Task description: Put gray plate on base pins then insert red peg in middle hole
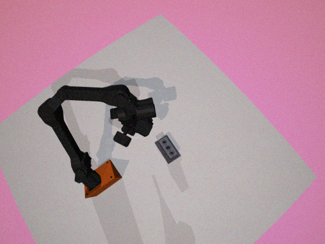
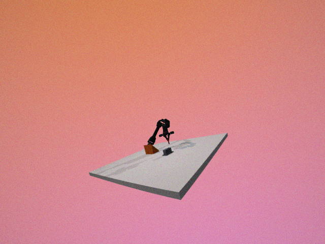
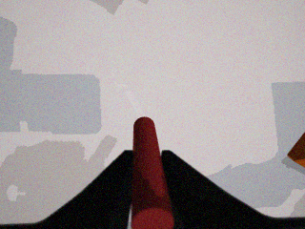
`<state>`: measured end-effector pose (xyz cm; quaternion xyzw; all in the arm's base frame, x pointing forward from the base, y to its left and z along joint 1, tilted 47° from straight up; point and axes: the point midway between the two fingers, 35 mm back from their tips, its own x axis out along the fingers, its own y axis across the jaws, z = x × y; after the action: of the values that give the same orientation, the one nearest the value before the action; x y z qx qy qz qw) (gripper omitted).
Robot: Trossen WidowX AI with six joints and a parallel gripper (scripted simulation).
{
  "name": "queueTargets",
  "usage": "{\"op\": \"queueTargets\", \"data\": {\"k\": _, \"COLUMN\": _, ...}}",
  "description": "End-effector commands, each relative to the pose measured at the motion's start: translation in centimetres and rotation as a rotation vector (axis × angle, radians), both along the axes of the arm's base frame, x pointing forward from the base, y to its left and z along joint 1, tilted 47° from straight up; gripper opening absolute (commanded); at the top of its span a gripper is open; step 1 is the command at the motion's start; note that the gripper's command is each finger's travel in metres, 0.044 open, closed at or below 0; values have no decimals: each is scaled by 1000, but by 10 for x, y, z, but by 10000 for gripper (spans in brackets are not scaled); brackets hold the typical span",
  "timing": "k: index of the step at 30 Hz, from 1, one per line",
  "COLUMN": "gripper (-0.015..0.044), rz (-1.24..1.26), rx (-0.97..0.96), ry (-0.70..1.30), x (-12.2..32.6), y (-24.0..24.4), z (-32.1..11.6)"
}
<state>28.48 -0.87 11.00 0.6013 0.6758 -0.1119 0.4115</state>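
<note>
My gripper [image 2: 168, 139] [image 3: 147, 158] is shut on the red peg [image 2: 168, 142] [image 3: 145, 138]. The peg stands out lengthwise between the fingertips in the wrist view. In the exterior view it points down, held above the table; the arm hides it in the top view. The gray plate [image 1: 169, 150] shows three dark holes in a row and appears to lie flat on the darker base [image 1: 161, 151], right of the gripper in the top view. The pins cannot be made out. The plate and base are outside the wrist view.
An orange wedge-shaped block [image 1: 104, 175] [image 2: 150, 149] [image 3: 300, 154] stands at the arm's foot, left of the base in the top view. The light gray table [image 1: 236, 157] [image 2: 167, 173] carries long shadows of the arm and blocks. Its edges drop off on all sides.
</note>
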Motion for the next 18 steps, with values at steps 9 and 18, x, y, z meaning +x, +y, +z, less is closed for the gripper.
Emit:
{"op": "queueTargets", "data": {"k": 9, "gripper": 0, "rz": 6, "rx": -6, "ry": -3, "x": 21, "y": -23, "z": -19}}
{"op": "queueTargets", "data": {"k": 18, "gripper": 0, "rz": 7, "rx": -7, "ry": -3, "x": 35, "y": -41, "z": -36}}
